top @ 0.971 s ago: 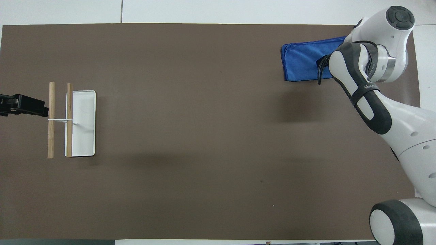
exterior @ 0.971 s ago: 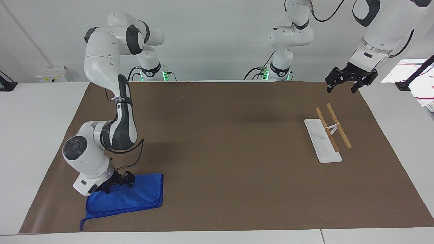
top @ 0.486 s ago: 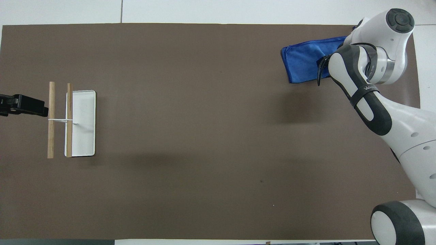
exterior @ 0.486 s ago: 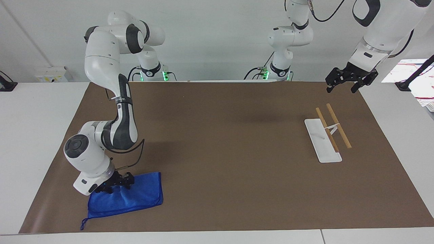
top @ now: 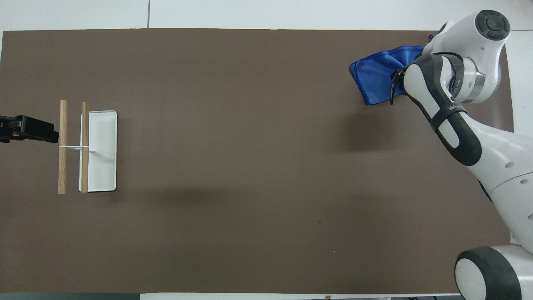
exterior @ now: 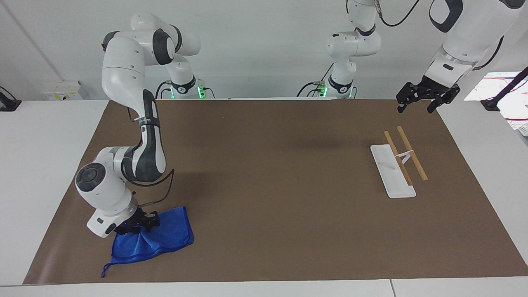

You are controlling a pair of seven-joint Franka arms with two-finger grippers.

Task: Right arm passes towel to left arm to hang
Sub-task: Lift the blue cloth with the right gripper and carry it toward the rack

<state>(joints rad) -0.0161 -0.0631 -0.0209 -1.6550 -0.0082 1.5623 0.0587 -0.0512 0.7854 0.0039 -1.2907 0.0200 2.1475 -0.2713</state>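
Right gripper (exterior: 138, 222) was pinched shut on the towel (exterior: 165, 237), bunching the cloth upward; most of the towel lay on the brown mat (exterior: 264, 185) near its corner at the right arm's end, at the edge farthest from the robots. Left gripper (exterior: 427, 99) waited with fingers spread, empty, over the mat's opposite end near the rack (exterior: 398, 165).

Blue towel (exterior: 159, 239), bunched, pinched on mat

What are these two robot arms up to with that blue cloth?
The right arm's pincer is pinched on the blue towel, bunching it up on the brown mat at the right arm's end of the table. The left arm waits, its pincer open in the air near a small white rack with two wooden bars, where the towel is meant to hang.
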